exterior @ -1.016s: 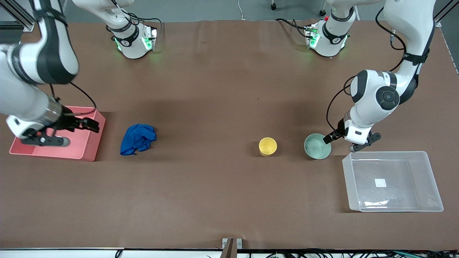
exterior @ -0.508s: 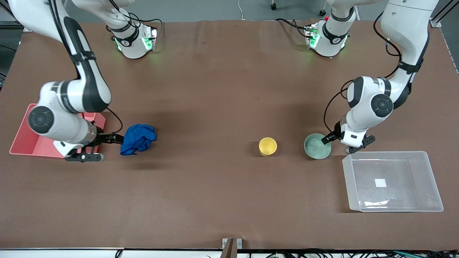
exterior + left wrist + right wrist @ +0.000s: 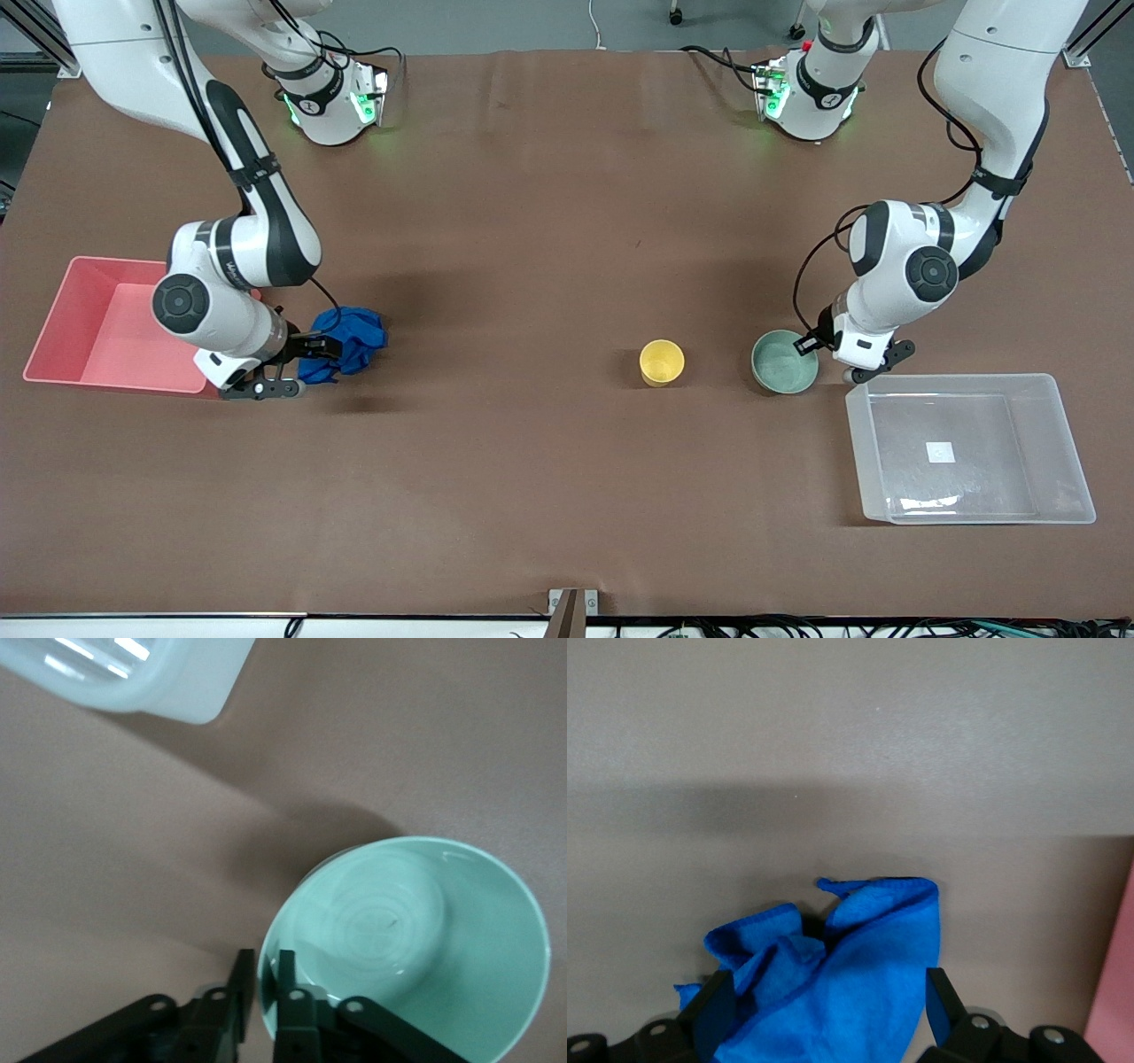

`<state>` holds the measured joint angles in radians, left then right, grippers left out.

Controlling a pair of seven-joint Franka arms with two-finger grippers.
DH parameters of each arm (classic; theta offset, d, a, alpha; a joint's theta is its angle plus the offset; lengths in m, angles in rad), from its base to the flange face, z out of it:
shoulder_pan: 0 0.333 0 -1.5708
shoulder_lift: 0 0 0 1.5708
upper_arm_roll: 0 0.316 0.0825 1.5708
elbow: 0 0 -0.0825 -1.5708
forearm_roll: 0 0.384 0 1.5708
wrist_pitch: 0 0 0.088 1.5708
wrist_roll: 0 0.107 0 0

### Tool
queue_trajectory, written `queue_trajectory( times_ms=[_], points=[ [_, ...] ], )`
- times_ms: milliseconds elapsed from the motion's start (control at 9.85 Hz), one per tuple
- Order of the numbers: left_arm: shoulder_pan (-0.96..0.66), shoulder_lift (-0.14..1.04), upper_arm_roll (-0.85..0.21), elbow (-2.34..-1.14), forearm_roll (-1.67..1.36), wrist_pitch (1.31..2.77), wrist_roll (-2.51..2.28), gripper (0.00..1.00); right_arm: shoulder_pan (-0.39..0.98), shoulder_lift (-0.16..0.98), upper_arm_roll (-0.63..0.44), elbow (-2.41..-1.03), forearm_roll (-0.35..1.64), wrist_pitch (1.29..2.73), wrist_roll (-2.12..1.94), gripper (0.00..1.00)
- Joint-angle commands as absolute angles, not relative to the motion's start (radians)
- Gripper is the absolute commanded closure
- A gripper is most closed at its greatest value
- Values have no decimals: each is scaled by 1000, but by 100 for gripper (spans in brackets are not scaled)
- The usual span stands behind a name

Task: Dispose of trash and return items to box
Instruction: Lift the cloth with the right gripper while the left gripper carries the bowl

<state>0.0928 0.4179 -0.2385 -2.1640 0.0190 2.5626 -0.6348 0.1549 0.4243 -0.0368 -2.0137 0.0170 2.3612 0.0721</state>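
Note:
The blue fabric wad (image 3: 347,338) lies on the table beside the pink bin. My right gripper (image 3: 312,348) is low at the wad and open, its fingers straddling the wad (image 3: 833,983) on both sides; the right wrist view shows that gripper (image 3: 826,988). The mint-green bowl (image 3: 784,361) stands upright near the clear tub (image 3: 966,381). My left gripper (image 3: 806,344) is closing on the bowl's rim, one finger inside and one outside, as the left wrist view shows of the gripper (image 3: 263,961) and bowl (image 3: 407,921). The yellow cup (image 3: 662,361) stands beside the bowl.
The pink bin (image 3: 53,306) sits at the right arm's end of the table, close to the right gripper; its wall shows in the right wrist view (image 3: 1118,992). A corner of the clear tub (image 3: 133,673) shows in the left wrist view.
My right gripper has moved from over the pink bin down to the blue wad and now straddles it. My left arm moved down to the bowl's rim; the bowl has not moved.

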Motion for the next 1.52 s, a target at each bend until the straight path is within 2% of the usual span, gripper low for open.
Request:
queue_trajectory(
  times_ms=[0, 102, 203, 406, 508, 711, 812, 1016, 1422],
  points=[
    [97, 422, -244, -2138, 38, 2565, -655, 100, 163, 422, -38, -2054, 21, 2404, 86, 5],
    [94, 381, -244, -2114, 38, 2522, -655, 100, 166, 431, -38, -2059, 21, 2407, 86, 5],
    [95, 344, -245, -2036, 40, 2409, -646, 100, 172, 443, -38, -2068, 21, 2427, 86, 5],
    [101, 345, -241, -1825, 66, 2167, -589, 100, 172, 456, -38, -2080, 21, 2451, 86, 6],
    [107, 354, -232, -1734, 101, 2099, -524, 100, 175, 456, -38, -2083, 23, 2450, 87, 15],
    [167, 405, -225, -1636, 184, 2083, -345, 100, 192, 456, -38, -2091, 21, 2450, 86, 72],
    [207, 449, -225, -1584, 202, 2083, -231, 100, 196, 456, -38, -2091, 21, 2450, 86, 84],
    [270, 572, -225, -1469, 198, 2085, 4, 100, 195, 453, -40, -2089, 21, 2439, 84, 95],
    [290, 757, -225, -1374, 196, 2161, 106, 99, 184, 410, -46, -2068, 21, 2378, 71, 97]
  ],
)
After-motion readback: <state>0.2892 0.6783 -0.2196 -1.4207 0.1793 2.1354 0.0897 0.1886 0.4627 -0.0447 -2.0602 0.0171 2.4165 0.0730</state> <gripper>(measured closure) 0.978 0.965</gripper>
